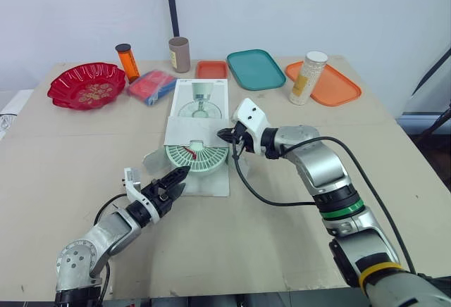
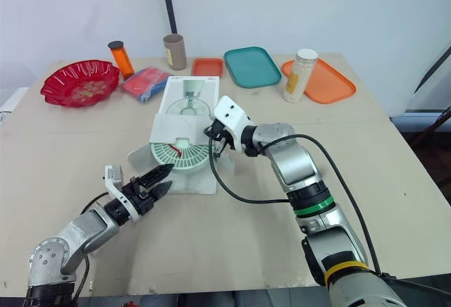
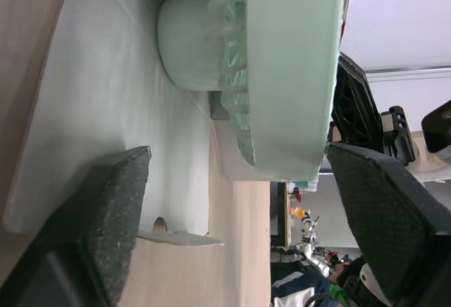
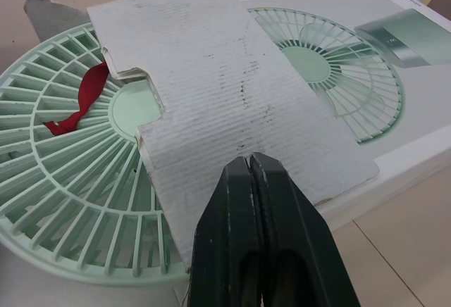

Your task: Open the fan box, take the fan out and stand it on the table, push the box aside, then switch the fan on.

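Fan box (image 1: 201, 99) lies flat in the middle of the tabletop (image 1: 63, 159), printed end toward the far edge, opened end toward the near edge. The pale green fan (image 1: 197, 159) lies face up in that opened end, half covered by the white cardboard flap (image 1: 189, 132). The right tool (image 1: 224, 136) has its fingers pressed together at the flap's right edge; whether cardboard is caught between them cannot be told. The left tool (image 1: 180, 179) is spread wide at the fan's near-left rim. A red ribbon (image 4: 74, 103) lies on the grille. The step in hand looks to be drawing the fan out. To do it well, the flap should be held clear, the left fingers should close on the solid rim rather than the thin ribs, and the pull should run toward the near edge.
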